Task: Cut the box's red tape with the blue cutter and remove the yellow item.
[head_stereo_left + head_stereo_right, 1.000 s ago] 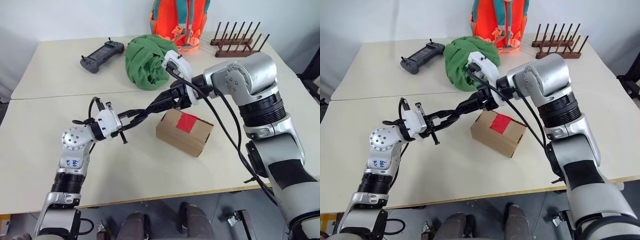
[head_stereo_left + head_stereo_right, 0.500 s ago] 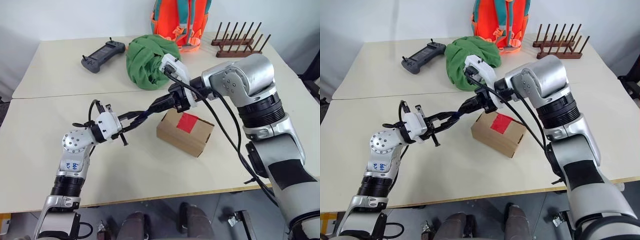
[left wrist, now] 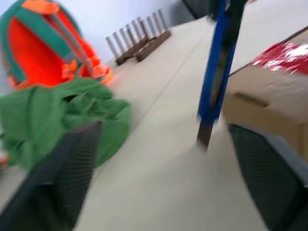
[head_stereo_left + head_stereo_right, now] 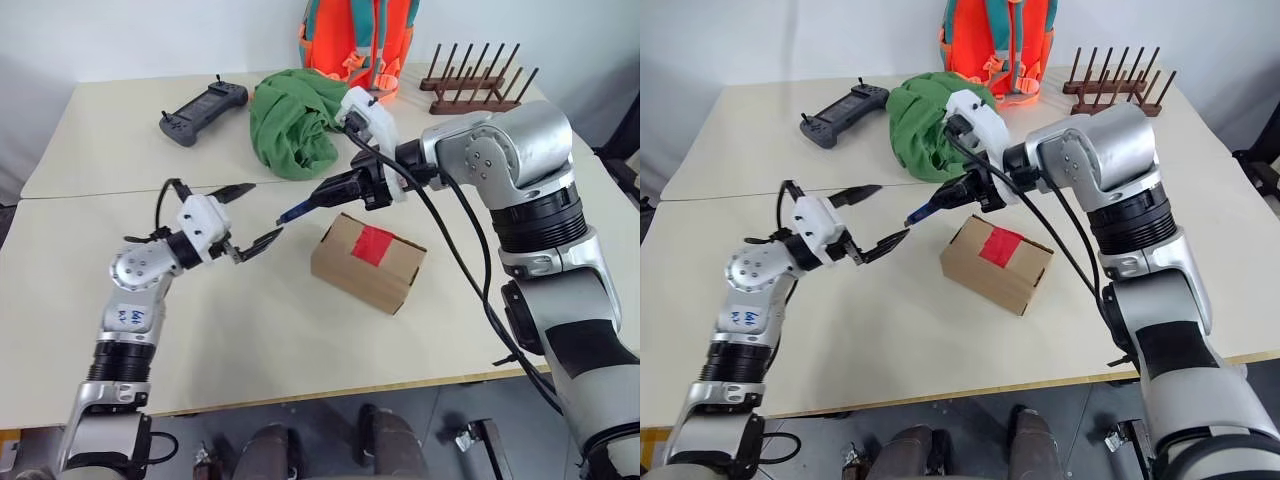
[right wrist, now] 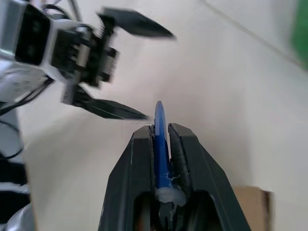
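The right gripper (image 4: 335, 190) has its jaws closed on the blue cutter (image 4: 296, 211), clamping the slim blue shaft between the two black fingers (image 5: 139, 159). In the right wrist view the shaft runs straight up between the pads and its tip sticks out past them. The cutter hangs in the air above the counter (image 4: 300, 330), its free end slanting down toward the robot's left, off the near-left corner of the box (image 4: 366, 262) and not touching it.

The left gripper (image 4: 245, 215) has its jaws spread wide and holds nothing. One finger (image 4: 235, 190) points up and away, the other (image 4: 262, 241) reaches toward the cutter's tip, close to it but apart.

The box is a small brown carton lying flat on the counter, lid closed. The red tape (image 4: 376, 244) is a bright square patch on its top face, unbroken as far as can be seen. The yellow item cannot be seen with the lid shut.

Farther back on the counter lie a green cloth (image 4: 290, 120), a dark grey controller (image 4: 203, 110), a wooden rack (image 4: 475, 85) and an orange bag (image 4: 360, 40).
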